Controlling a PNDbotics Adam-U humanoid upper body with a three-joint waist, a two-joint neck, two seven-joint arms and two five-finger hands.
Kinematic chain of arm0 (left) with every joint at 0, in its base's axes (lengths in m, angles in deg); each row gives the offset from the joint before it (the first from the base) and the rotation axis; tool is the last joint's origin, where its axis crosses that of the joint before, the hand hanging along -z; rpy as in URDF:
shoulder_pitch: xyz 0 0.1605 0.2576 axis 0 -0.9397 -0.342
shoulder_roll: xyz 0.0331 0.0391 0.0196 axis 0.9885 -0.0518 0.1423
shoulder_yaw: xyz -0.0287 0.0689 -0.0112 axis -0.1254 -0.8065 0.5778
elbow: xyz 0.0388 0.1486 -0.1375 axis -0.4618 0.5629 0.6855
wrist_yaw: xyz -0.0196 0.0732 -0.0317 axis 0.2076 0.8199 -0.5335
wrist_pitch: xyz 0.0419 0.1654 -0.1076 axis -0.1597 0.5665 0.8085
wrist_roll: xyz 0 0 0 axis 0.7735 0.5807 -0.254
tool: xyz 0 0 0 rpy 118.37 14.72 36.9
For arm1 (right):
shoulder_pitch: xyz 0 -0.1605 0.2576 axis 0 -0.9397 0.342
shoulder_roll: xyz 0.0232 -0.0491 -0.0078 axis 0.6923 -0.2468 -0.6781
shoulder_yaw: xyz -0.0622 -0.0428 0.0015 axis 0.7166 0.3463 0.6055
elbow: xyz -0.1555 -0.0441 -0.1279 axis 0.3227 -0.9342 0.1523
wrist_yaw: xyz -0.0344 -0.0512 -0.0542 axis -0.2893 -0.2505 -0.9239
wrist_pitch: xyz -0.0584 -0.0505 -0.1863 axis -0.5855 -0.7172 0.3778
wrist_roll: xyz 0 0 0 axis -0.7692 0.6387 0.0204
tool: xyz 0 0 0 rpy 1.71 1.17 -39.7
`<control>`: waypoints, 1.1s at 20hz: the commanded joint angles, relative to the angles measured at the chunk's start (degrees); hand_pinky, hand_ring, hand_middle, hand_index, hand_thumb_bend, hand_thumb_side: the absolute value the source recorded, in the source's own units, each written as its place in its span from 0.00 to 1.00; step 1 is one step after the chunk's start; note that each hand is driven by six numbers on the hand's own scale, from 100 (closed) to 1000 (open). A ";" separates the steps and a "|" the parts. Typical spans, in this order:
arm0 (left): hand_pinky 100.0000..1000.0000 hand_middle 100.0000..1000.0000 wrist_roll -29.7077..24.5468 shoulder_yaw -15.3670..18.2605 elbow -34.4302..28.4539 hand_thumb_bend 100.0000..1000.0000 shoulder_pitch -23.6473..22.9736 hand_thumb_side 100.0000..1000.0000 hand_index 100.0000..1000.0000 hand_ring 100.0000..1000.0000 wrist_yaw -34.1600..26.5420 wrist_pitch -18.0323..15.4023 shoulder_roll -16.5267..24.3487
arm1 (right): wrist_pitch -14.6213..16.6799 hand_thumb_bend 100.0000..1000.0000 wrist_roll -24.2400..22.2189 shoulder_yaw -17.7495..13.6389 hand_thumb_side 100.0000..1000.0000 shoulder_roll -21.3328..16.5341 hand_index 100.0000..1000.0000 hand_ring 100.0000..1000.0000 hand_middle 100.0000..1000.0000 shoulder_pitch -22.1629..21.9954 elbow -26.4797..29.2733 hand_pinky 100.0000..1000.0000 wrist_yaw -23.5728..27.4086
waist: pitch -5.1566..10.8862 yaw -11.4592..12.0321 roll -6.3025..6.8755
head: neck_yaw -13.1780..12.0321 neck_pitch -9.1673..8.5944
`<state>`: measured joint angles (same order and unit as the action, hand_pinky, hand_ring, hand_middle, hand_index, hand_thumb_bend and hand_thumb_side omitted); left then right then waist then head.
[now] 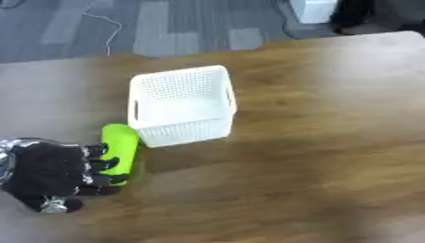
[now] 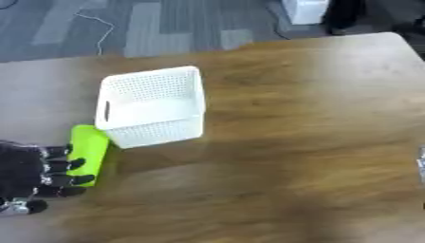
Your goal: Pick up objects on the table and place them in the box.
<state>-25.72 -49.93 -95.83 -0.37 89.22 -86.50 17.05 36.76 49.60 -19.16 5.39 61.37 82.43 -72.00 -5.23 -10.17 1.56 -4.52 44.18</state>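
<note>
Left hand (image 1: 51, 173) fingers held out nearly straight over green cylinder (image 1: 120, 149), no label legible; cylinder's far end beside white basket (image 1: 181, 105) on wood table (image 1: 315, 156).

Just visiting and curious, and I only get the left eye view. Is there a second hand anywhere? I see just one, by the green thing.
Observer: Besides that left hand, open over the green cylinder, the right eye view shows a silvery sliver at its right edge. I can't tell whether it is a hand.
Operator: Does the table end on that side?
Observer: Yes. The right eye view shows the table reaching its far right corner, with floor beyond.
</note>
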 commanded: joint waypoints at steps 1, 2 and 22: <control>0.80 0.96 16.03 1.70 1.60 1.00 1.09 0.83 1.00 0.86 2.26 -16.02 0.98 | 0.04 0.21 0.19 -0.11 1.00 -1.21 0.53 0.41 0.44 0.72 0.75 0.28 0.21 | 0.36 -0.04 -0.08 | -0.19 -0.06; 0.81 0.96 16.03 2.08 2.33 1.00 1.28 0.83 1.00 0.87 3.13 -16.02 0.88 | 0.04 0.21 0.18 -0.11 1.00 -1.21 0.53 0.41 0.44 0.71 0.75 0.28 0.20 | 0.34 -0.01 -0.09 | -0.20 -0.06; 0.85 1.00 16.03 3.51 -0.53 1.00 3.43 0.78 1.00 0.89 0.40 -15.87 0.91 | -0.04 0.21 0.13 0.02 1.00 -1.13 0.53 0.41 0.44 0.49 0.75 0.28 -0.06 | 0.01 0.14 -0.33 | -0.08 -0.06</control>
<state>-25.53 -47.51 -95.46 2.30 91.00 -86.30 16.36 36.57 49.41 -18.86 5.41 61.37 82.43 -72.02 -5.94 -10.11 1.12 -4.54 44.18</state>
